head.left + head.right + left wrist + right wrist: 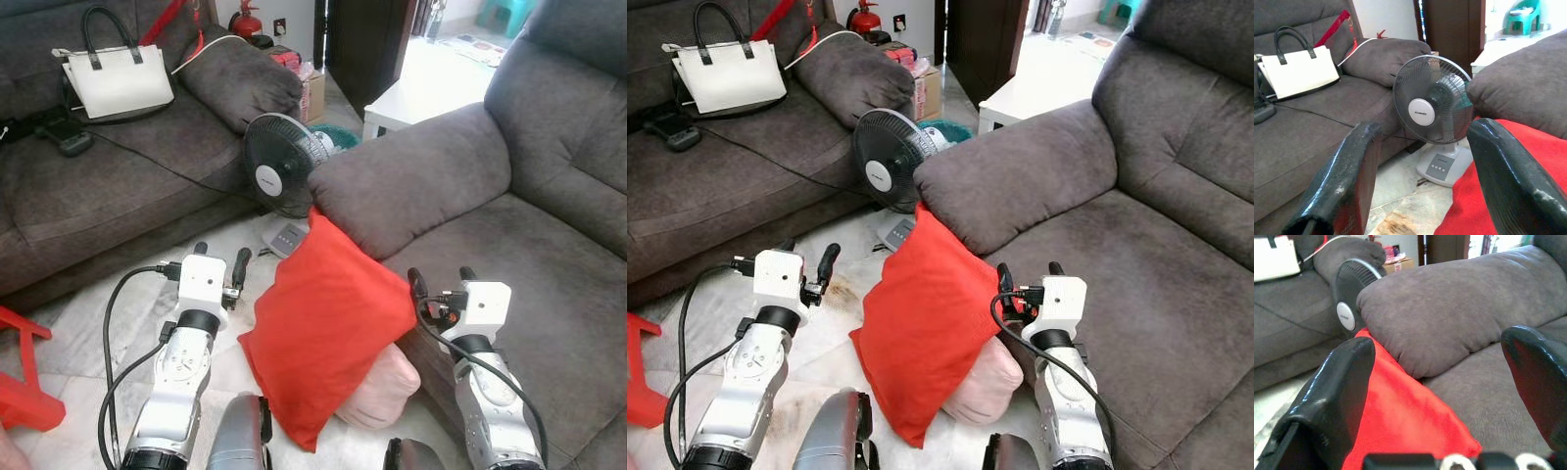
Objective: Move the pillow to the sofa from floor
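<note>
A red pillow stands on the floor, tilted against the front of the grey sofa, its top corner tucked under the sofa's armrest. It rests partly on a pink pillow below it. My left gripper is open just left of the red pillow, level with its upper edge. My right gripper is open at the pillow's right corner, over the sofa seat's front edge. In the left wrist view the red pillow lies beside one finger; in the right wrist view the red pillow sits between the fingers.
A black table fan stands on the floor just behind the red pillow. A second grey sofa on the left holds a white handbag and a black cable. A red stool is at the lower left, a white table behind.
</note>
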You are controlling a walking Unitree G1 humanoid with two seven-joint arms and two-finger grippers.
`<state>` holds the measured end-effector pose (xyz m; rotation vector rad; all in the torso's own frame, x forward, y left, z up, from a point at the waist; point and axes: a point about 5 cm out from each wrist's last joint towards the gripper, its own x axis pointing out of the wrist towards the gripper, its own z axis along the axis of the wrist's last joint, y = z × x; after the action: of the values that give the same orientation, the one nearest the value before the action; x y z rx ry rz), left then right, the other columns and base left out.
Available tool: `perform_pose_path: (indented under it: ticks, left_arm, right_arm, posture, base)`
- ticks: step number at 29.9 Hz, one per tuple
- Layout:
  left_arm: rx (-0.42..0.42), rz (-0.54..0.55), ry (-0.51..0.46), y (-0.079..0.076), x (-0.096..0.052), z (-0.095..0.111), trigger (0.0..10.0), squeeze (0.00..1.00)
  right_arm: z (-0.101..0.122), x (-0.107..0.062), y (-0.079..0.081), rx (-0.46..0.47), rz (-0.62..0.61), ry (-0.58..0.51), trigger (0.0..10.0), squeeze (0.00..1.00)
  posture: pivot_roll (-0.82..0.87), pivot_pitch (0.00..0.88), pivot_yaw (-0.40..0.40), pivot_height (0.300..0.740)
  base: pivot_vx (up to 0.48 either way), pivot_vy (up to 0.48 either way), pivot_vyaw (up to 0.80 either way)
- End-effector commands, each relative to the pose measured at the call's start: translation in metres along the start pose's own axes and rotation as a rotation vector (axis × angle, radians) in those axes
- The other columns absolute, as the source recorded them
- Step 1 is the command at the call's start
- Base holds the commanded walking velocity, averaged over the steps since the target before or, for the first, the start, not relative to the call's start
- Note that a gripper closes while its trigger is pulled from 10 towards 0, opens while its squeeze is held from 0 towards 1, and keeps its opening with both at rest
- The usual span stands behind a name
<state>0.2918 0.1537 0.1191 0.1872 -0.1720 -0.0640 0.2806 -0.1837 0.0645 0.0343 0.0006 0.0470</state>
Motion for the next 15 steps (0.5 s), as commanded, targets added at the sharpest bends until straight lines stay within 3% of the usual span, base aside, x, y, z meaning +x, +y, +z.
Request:
perform_pose_path:
  ticks: [1, 10, 15]
  left_arm:
    - [0.002, -0.002, 0.008, 0.0016, 0.0002, -0.0002, 10.0, 0.0]
    - [0.003, -0.005, 0.016, 0.0007, -0.0007, -0.0015, 10.0, 0.0]
    - [0.002, -0.069, 0.015, -0.0037, -0.0003, -0.002, 10.0, 0.0]
  right_arm:
    - [0.0021, 0.0018, 0.0008, -0.006, 0.002, -0.011, 10.0, 0.0]
    - [0.0007, 0.0017, -0.0018, 0.026, -0.021, -0.003, 10.0, 0.0]
    - [-0.0004, 0.0023, -0.0032, 0.041, -0.037, 0.002, 10.0, 0.0]
  posture:
    - [0.13, 0.071, -0.023, 0.625]
    - [0.13, 0.077, -0.024, 0.625]
    - [0.13, 0.079, -0.025, 0.625]
  base:
    - [0.296, 0.0, 0.67]
    - [0.294, 0.0, 0.07]
    - [0.0, 0.0, 0.0]
